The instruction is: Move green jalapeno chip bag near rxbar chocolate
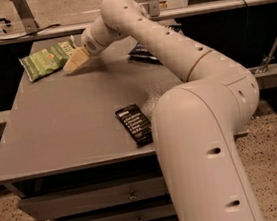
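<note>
The green jalapeno chip bag [45, 59] lies flat at the far left of the grey table [64, 121]. My gripper [74, 63] is low over the table at the bag's right end, touching or just beside its edge. The rxbar chocolate [135, 124], a flat black wrapper with white text lines, lies near the table's front edge, close to my arm's lower segment. The bag and the bar are far apart.
A dark blue chip bag [140, 53] lies at the far right of the table, mostly hidden behind my arm. My large arm [201, 125] covers the table's right side. Drawers [109, 199] sit under the tabletop. A rail and dark shelving run behind the table.
</note>
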Motion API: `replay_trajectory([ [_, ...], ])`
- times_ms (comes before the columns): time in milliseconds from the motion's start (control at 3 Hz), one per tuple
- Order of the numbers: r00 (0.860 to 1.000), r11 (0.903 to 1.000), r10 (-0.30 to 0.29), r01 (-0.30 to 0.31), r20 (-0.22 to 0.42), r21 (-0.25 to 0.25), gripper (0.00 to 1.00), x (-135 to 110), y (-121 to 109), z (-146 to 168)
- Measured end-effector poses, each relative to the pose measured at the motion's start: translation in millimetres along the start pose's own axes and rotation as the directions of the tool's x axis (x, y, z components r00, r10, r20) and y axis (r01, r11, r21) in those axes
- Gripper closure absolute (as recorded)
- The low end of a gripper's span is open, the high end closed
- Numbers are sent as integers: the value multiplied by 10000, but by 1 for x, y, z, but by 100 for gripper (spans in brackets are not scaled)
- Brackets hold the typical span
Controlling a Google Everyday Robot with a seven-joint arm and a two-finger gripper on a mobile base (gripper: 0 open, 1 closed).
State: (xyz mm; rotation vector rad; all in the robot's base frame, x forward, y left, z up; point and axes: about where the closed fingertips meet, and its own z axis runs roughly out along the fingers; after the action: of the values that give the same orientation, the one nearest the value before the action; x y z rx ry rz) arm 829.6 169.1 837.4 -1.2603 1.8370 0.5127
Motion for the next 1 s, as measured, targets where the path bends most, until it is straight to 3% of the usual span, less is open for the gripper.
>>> replay_trajectory([
  [333,9996,9997,257,-258,132,47,18,5,0,2],
  [667,9987,9987,463,-468,220,216,49,11,1,-4],
  [1000,9983,9983,515,-522,259,273,71,13,2,-8],
])
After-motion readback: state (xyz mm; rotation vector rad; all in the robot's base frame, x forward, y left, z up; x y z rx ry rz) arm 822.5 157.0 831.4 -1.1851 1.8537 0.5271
